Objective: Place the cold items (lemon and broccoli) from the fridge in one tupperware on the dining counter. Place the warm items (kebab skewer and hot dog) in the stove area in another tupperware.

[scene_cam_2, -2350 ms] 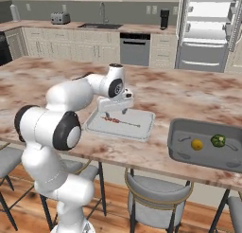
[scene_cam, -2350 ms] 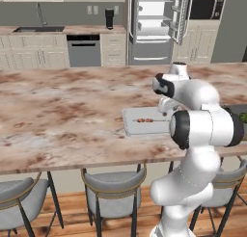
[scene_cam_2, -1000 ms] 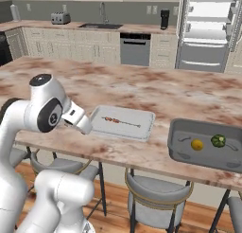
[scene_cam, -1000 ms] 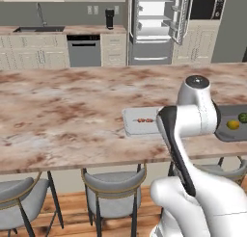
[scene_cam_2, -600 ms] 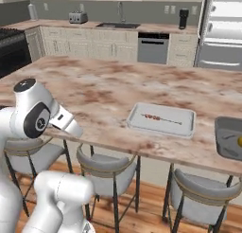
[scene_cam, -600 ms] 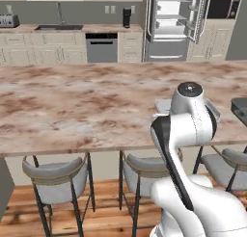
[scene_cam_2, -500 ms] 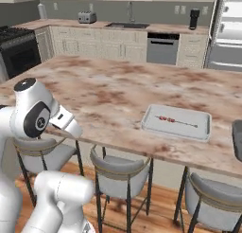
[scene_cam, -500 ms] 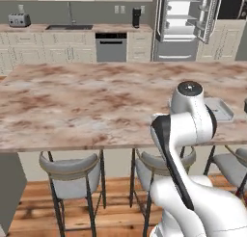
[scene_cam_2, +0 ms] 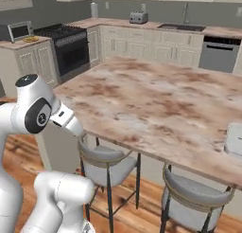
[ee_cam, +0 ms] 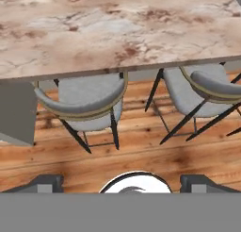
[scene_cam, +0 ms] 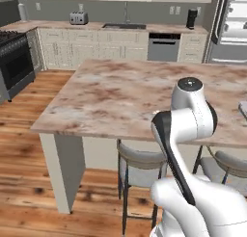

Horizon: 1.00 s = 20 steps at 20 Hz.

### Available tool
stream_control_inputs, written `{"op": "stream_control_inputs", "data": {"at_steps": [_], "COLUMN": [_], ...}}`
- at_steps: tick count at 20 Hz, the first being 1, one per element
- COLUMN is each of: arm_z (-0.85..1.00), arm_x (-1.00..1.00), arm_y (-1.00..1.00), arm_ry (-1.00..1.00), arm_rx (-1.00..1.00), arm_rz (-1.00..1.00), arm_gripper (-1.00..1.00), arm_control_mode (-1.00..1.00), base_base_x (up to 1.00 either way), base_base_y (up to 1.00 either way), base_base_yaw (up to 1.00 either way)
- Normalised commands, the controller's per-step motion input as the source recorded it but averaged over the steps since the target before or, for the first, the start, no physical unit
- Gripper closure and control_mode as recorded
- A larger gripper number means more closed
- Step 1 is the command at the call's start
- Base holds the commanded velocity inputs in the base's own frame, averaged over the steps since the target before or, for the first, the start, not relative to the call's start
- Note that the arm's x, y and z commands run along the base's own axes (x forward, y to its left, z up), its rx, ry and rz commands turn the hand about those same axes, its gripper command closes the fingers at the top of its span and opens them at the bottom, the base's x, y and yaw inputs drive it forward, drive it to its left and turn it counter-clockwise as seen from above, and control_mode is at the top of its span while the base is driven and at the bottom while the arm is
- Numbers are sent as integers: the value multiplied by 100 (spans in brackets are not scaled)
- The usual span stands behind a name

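The beige marble dining counter spans all three views. My gripper looks down past the counter's near edge at the stools and wood floor; it is open, its dark fingertips wide apart with nothing between them. A corner of the light grey tupperware shows at the counter's right edge. The fridge stands at the far right with white shelves showing. The lemon, broccoli, kebab skewer, hot dog and the other tupperware are out of view.
A black stove stands at the left wall, with a microwave beside it. Along the back counter are a toaster, sink and dishwasher. Grey stools are tucked under the counter.
The base has driven left along the counter, so the whole scene has shifted right. The tray now sits at the picture's edge and the stove has come into view. The gripper stays open.
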Motion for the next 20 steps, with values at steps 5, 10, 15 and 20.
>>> {"op": "stream_control_inputs", "data": {"at_steps": [5,10,15,20], "arm_z": [0,0,0,0], "arm_x": [0,0,0,0], "arm_y": [0,0,0,0], "arm_ry": [0,0,0,0], "arm_rx": [0,0,0,0], "arm_rz": [0,0,0,0], "arm_gripper": [-100,-100,-100,-100], "arm_control_mode": [100,100,100,100], "base_base_x": [0,14,42,63], "base_base_y": [100,100,100,100], "base_base_yaw": [29,18,7,0]}}
